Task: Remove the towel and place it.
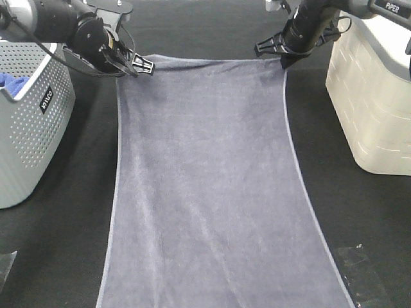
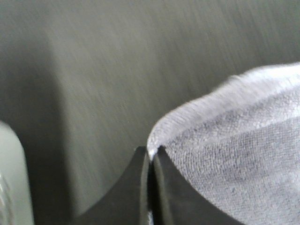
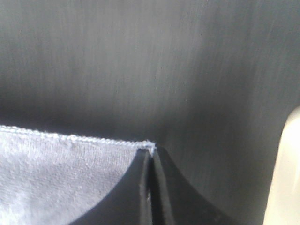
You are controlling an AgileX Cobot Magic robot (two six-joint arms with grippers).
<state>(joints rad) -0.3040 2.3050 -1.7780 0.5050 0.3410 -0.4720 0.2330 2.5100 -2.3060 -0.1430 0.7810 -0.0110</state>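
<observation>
A: Status on the towel [image 1: 205,192]?
B: Spread out, far end held up above the black table [image 1: 58,256], long side running toward the camera, near end cut off by the frame. It lies between the grey basket [image 1: 32,128] on the left and the white bin [image 1: 376,96] on the right, touching neither.
A: Claws?
B: Left claw [image 1: 145,65] is on the far-left corner, right claw [image 1: 279,58] on the far-right corner. Each wrist view shows the 2 jaws pressed together with no gap and a sliver of hem pinched at the tips. So both are closed on the towel, 1 corner each.
A: Step?
B: My read: it's out of the basket, and this is the placing step. The far edge runs nearly straight between the 2 claws. The cloth is mostly smooth, with faint ripples mid-length.
A: Anything in the basket?
B: A small blue cloth [image 1: 13,80] at the rim. Not ours.
A: Next move?
B: Judgement only: once the corners are down, open both claws together and lift straight up so the hem doesn't drag. The corners still hang above the table. Lower both evenly first, or 1 side skews.
A: Risk?
B: Terry loops could snag a tip on release and lift a corner. The left corner curls slightly in the wrist view, so watch that side.
</observation>
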